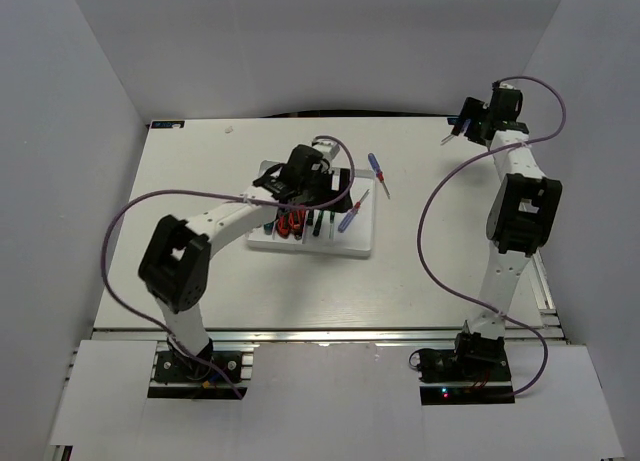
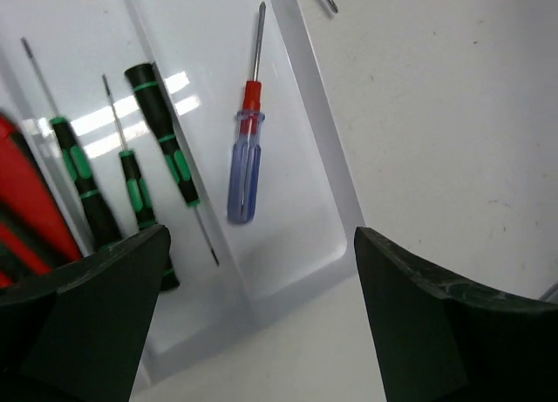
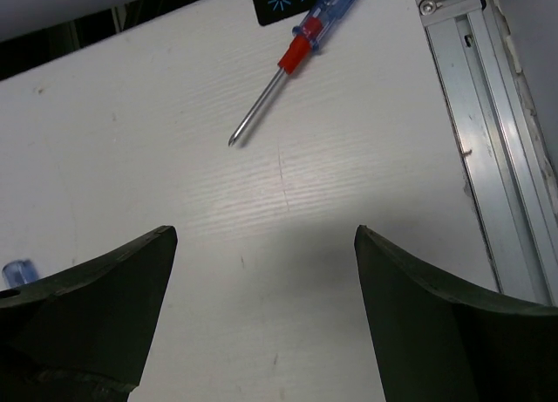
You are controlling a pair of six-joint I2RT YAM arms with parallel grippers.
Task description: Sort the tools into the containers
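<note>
Tray: three green-banded drivers, one blue-handled screwdriver (one red tool, probably pliers); left gripper, right gripper spread wide.

Tray, frame centre, rests on the table; tools lie inside it; one screwdriver lies on the table beside its upper-right corner.

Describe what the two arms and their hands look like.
The left arm and right arm have white tubular links, blocky black joint housings and black bases. A thin purple cable loops loosely along each. The left hand and right hand end in broad, dark, wedge-shaped fingers.
</note>
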